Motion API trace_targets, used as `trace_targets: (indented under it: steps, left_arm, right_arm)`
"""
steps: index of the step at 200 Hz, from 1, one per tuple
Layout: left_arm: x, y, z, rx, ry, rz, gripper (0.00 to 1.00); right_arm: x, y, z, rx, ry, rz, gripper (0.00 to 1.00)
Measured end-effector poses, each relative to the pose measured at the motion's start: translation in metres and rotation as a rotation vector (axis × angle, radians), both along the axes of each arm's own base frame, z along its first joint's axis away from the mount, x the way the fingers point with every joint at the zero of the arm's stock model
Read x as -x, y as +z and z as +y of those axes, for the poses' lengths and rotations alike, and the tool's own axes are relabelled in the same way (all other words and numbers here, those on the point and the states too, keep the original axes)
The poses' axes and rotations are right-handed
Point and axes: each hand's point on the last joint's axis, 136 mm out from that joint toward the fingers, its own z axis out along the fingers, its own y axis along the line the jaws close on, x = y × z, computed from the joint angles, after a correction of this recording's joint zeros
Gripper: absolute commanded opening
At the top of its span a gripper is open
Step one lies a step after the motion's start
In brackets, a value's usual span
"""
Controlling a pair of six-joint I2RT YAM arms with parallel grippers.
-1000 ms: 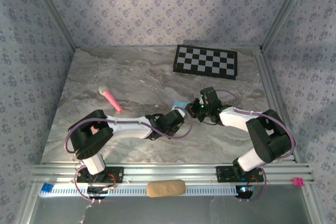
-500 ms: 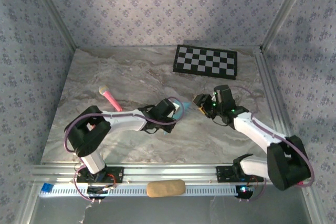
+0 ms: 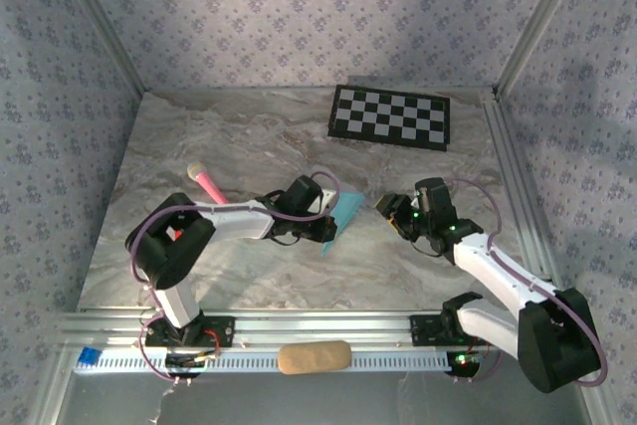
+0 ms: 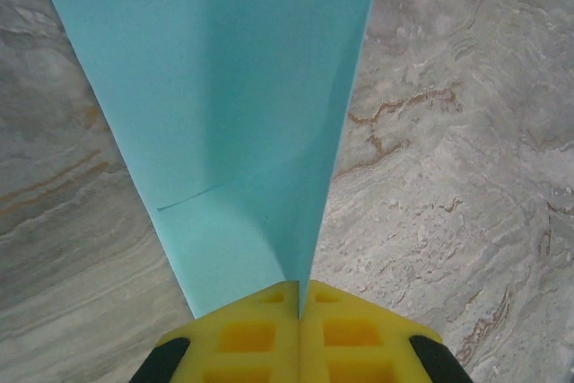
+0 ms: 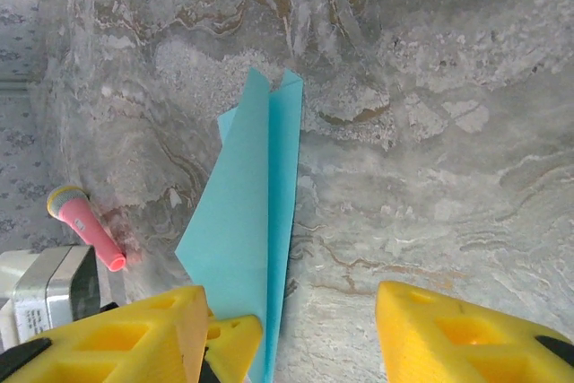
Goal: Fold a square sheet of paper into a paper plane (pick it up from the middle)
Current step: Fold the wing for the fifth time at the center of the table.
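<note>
Toy microphone (image 3: 210, 187) lies on desk (image 3: 239, 136), just left of left arm's wrist. Mat (image 3: 390, 117) sits at far edge, well apart from both arms. Tan pad (image 3: 314, 356) rests on near rail betw. the bases. Plane (image 3: 344, 216) is mid-desk, narrow end pinched in left jaws, which are pressed together on it; it widens away from them. Right jaws stand apart w/ nothing betw. them, near plane's right side, a gap left. Bare desk lies beyond plane and far left. Patterned walls close in on 3 sides.
</note>
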Motion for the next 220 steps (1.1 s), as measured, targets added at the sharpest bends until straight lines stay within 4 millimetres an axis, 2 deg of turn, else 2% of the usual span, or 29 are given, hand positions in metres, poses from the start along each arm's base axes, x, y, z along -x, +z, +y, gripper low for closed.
trace_targets:
  steps: [51,71,136,155,198,220]
  left_arm:
    - [0.004,-0.013,-0.001,0.029,0.018,0.074,0.00]
    - [0.002,-0.013,-0.001,0.052,0.034,0.092,0.00]
    - [-0.001,-0.012,-0.002,0.146,0.063,0.163,0.00]
    - [0.001,-0.012,-0.006,0.176,0.063,0.186,0.00]
    - [0.004,-0.012,-0.014,0.258,0.074,0.249,0.00]
    - [0.005,-0.012,-0.017,0.295,0.087,0.273,0.00]
  right_arm:
    - [0.006,-0.005,0.008,0.002,0.032,0.005,0.50]
    - [0.007,-0.008,0.013,0.003,0.048,0.007,0.49]
    - [0.004,-0.018,0.037,0.015,0.135,-0.038,0.39]
    - [0.004,-0.020,0.042,0.025,0.162,-0.060,0.34]
    - [-0.001,-0.022,0.048,0.031,0.199,-0.091,0.34]
    - [0.000,-0.029,0.054,0.026,0.230,-0.081,0.29]
